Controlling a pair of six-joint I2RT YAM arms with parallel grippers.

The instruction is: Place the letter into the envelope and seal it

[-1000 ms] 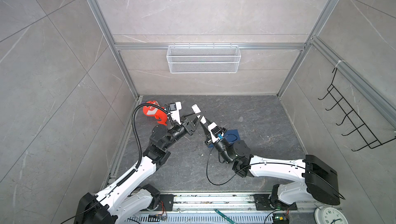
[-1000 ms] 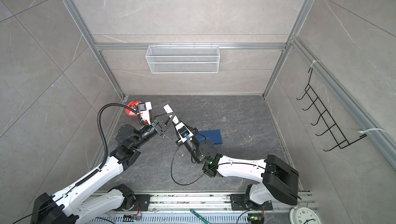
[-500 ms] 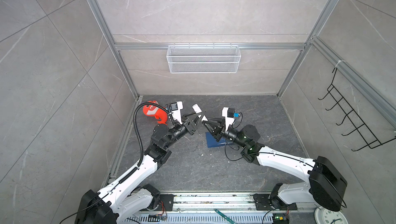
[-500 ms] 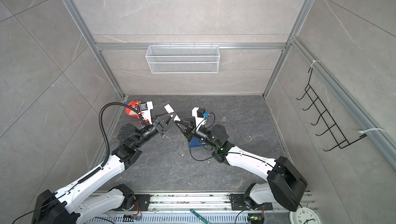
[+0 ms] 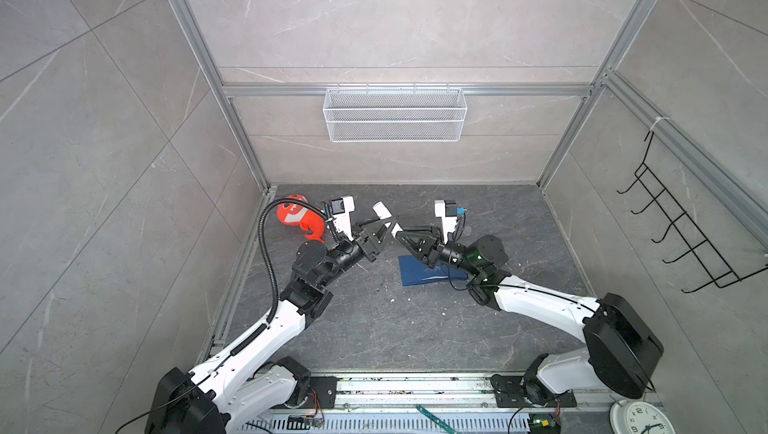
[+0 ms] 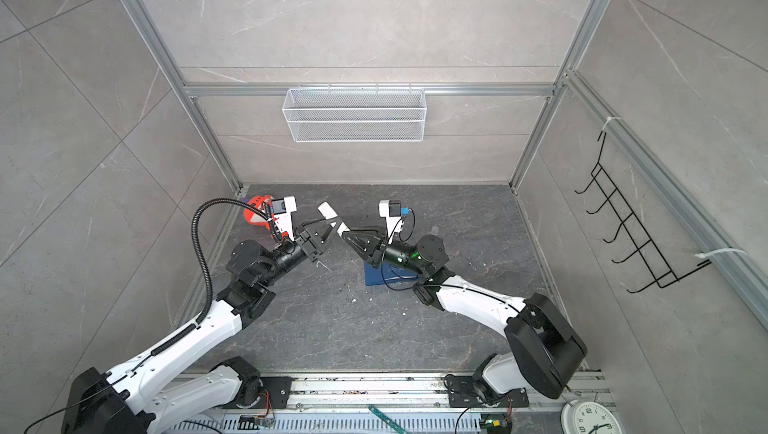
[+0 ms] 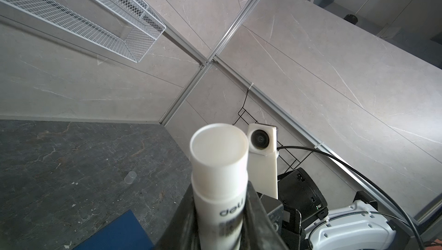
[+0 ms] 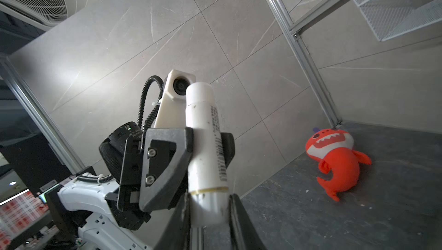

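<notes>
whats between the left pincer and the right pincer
A white glue stick bridges them: the left pincer clamps its middle, the right pincer straddles one end. Both top views show it.

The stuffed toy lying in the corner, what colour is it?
The stuffed toy is bright orange-red with a white, toothy mouth patch; the right wrist view shows it best.

Bright, even overhead light, soft shadows, wide-angle distortion at edges, close foreground blurred.
</notes>
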